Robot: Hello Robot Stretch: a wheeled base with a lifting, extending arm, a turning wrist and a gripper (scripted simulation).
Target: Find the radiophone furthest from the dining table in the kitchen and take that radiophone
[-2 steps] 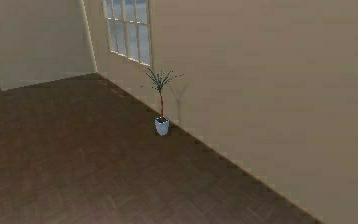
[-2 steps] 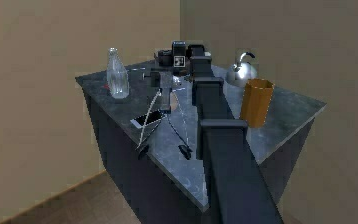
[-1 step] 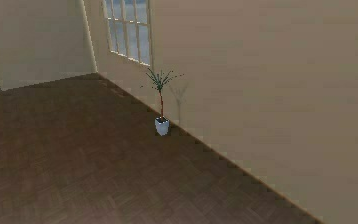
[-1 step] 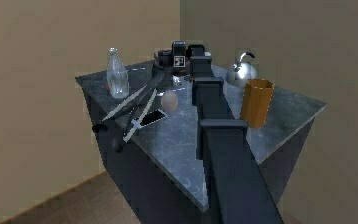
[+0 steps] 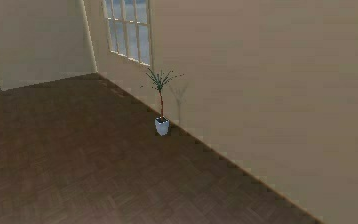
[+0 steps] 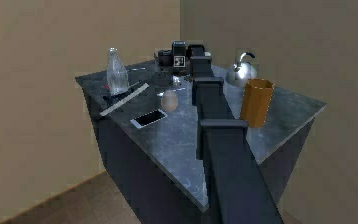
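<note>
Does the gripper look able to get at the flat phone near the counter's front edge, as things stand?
Probably yes, but not directly. The gripper sits farther out than the phone, which lies left of the arm with nothing on it. The arm would likely need to draw back and shift sideways.

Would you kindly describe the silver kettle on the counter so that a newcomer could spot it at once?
Look to the dark stone-topped counter set in the room's corner. Near its far edge, just beyond an orange-brown cylinder, stands the kettle. It is the one rounded, shiny silver thing, with an arched handle on top; its neighbour is tall, matt and straight-sided.
</note>
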